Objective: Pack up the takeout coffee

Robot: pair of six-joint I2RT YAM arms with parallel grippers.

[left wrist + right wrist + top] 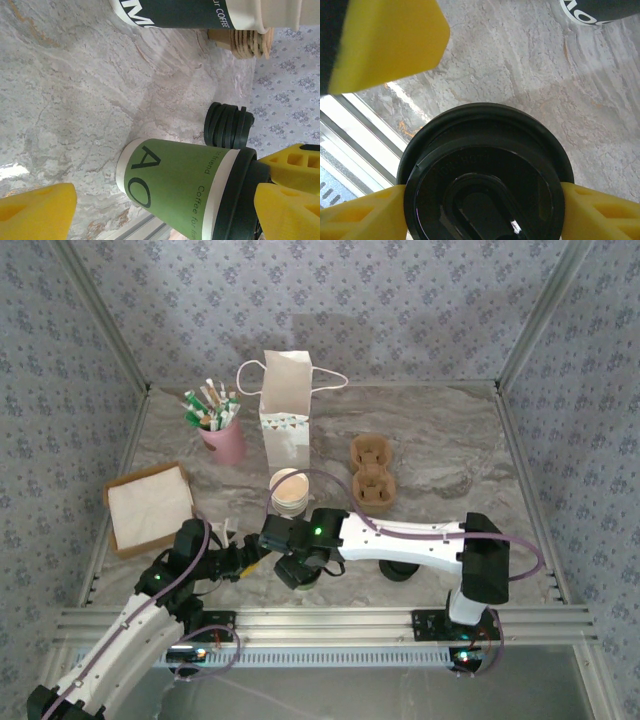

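Marble table (450,460), near front edge: right gripper (482,212) clamped on the lid (485,160) of the coffee cup (175,185), cup upright on the table. Left gripper (240,558) spread wide, empty, just beside it. Spare lids (229,125) near; cup stack (287,490) and paper bag (286,410) farther back.

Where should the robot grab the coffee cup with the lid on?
Probably at the rim of the black lid, from straight above. The cup stands upright, and the round, stiff rim sits snugly between the fingers of the right tool; the paper wall below could squash.
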